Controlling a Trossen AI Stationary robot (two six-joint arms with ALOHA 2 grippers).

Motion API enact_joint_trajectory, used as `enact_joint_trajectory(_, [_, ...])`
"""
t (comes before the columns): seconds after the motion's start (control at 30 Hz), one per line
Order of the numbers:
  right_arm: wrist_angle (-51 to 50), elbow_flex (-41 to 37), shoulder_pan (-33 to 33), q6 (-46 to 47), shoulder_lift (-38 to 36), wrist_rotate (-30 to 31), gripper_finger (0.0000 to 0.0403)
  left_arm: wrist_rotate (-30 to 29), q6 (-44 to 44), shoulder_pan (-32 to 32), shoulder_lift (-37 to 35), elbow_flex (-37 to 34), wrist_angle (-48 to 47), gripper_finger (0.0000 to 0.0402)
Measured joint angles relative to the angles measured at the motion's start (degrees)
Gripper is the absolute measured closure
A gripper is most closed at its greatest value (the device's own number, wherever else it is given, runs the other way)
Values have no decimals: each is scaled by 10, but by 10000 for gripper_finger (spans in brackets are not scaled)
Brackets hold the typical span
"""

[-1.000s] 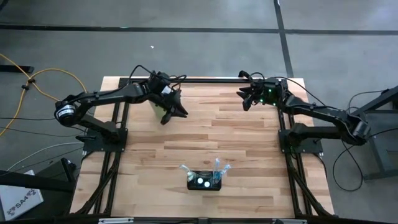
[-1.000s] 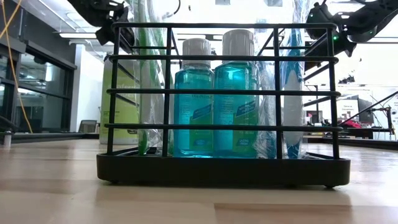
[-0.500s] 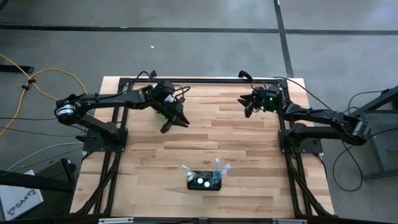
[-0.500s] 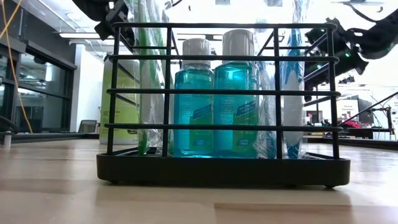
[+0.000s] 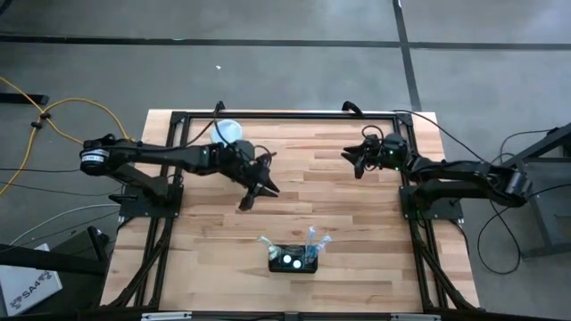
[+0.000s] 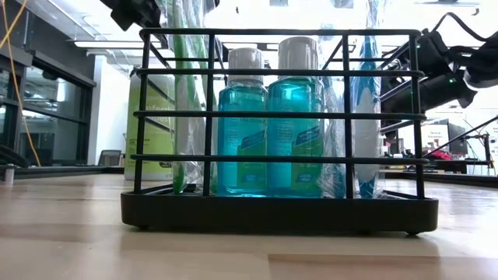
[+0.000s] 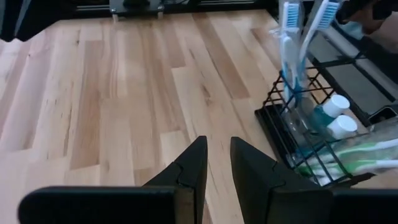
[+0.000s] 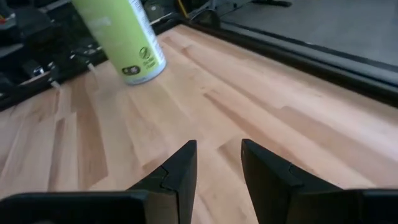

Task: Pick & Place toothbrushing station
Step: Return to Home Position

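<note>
The toothbrushing station is a black wire-sided holder standing on its base near the table's near edge. It holds two blue bottles and toothbrushes. My left gripper hovers over the middle of the table, on the station's far left side. It points toward the station, and its fingers are a little apart with nothing between them. My right gripper hangs open and empty at the far right, pointing across the table.
A pale green cylinder with a whitish top stands upright at the far left, also seen in the right wrist view and behind the station. Bare wooden tabletop lies between the grippers and the station. A black frame rail runs along the far edge.
My left gripper has swung away from the green cylinder toward the table's middle and near edge, closer to the station. The cylinder stays upright where it was. My right gripper has sunk and drawn a little toward the near edge. Neither gripper's finger gap has changed.
</note>
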Motion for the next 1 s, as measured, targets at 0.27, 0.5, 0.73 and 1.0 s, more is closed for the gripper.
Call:
enact_joint_trajectory(0.27, [2,-24,31,15,0,13,286,-57,-25,-58,0,0,6,334])
enact_joint_trajectory(0.5, [17,-61,61,43,0,46,286,-90,-43,-90,0,0,13,334])
enact_joint_trajectory(0.73, [44,-86,84,58,0,79,286,-136,-44,-111,2,-1,19,334])
enact_joint_trajectory(1.0, [39,-86,87,52,0,75,286,-137,-58,-110,3,-19,29,334])
